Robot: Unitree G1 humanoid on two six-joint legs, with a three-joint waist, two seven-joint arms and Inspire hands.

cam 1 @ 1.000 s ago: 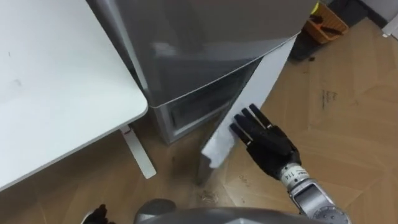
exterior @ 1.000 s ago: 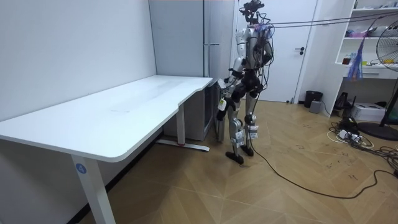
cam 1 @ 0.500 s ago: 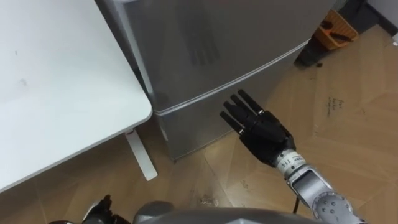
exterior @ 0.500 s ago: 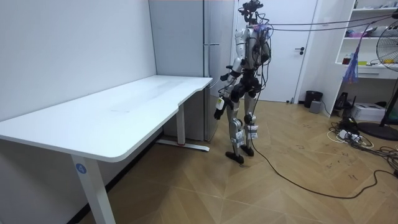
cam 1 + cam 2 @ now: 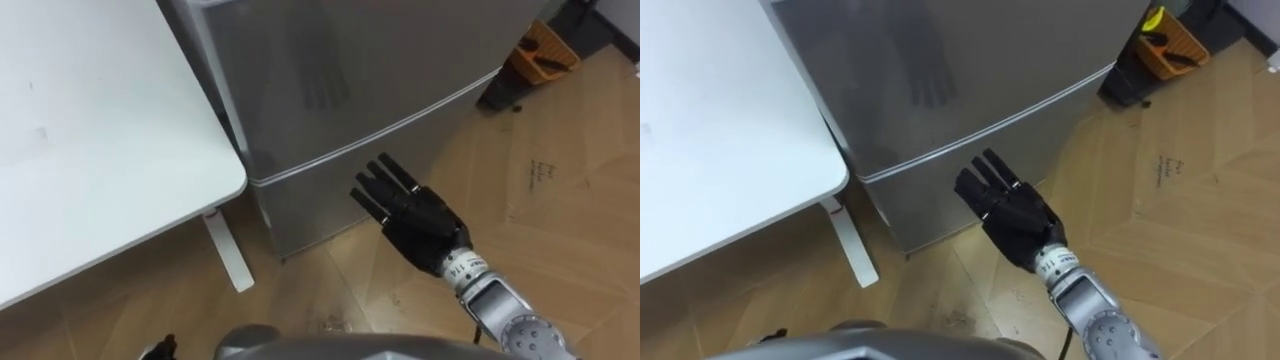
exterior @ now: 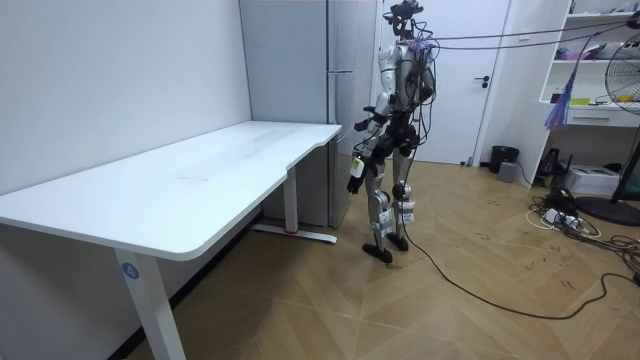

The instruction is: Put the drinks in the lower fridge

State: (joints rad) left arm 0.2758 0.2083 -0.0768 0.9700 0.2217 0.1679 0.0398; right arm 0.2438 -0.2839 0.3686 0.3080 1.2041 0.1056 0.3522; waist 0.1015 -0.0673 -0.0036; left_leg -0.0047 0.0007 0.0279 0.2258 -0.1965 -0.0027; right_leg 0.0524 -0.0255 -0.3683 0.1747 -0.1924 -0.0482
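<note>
The right hand (image 5: 415,215) holds nothing, and its fingers (image 5: 385,182) are straight and slightly spread. The grey metal fridge's lower door (image 5: 305,205) is shut and lies directly ahead of the fingertips. Contact cannot be told. The door seam runs crosswise just beyond them. Whether the drinks are inside cannot be told.

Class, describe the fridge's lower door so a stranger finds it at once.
Beside the white table stands a grey fridge. Its lower door is the short panel beneath the horizontal seam, reaching the floor. It is shut, with the right hand open before it.
</note>
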